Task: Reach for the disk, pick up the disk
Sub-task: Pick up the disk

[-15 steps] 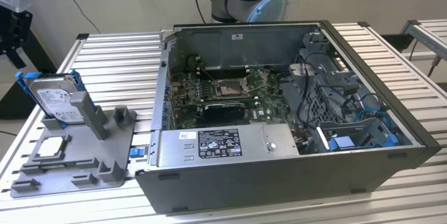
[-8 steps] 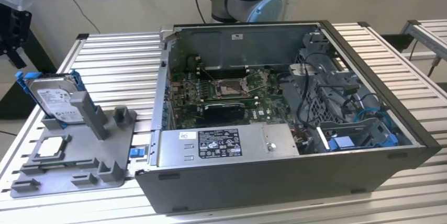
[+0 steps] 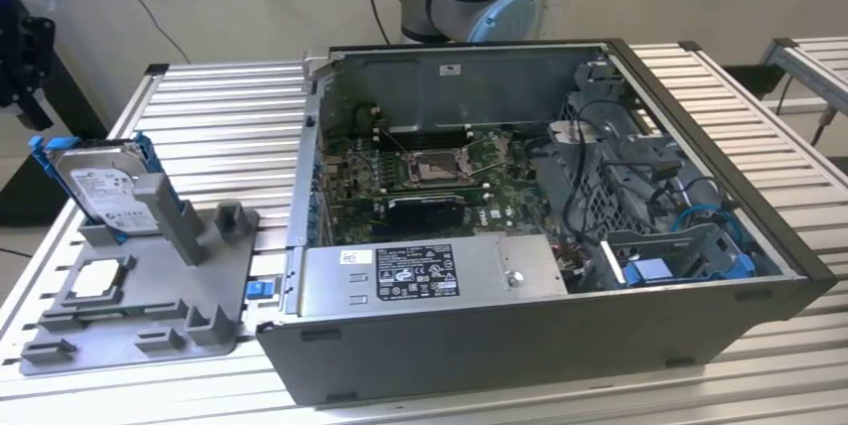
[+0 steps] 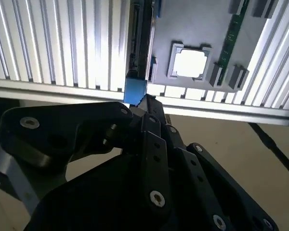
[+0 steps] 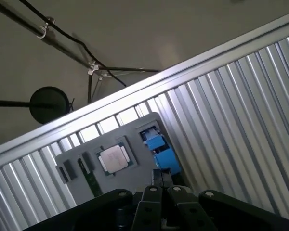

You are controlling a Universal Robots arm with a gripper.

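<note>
The disk (image 3: 103, 190), a silver drive with a white label in a blue bracket, stands upright in a slot of the grey holder tray (image 3: 199, 296) at the exterior view's left. My black gripper (image 3: 24, 107) hangs up and to the left of it, apart from it. In the second wrist view the disk (image 4: 136, 89) shows edge-on, just past my gripper (image 4: 145, 102), whose fingertips lie close together with nothing between them. In the first wrist view the disk's blue bracket (image 5: 160, 149) sits just beyond my gripper (image 5: 161, 179).
A square silver processor chip (image 3: 99, 281) lies in the same tray, near the disk (image 4: 190, 62) (image 5: 114, 157). An open computer case (image 3: 530, 246) fills the middle and right of the ribbed metal table (image 3: 225, 127). The table's edge runs close under the gripper.
</note>
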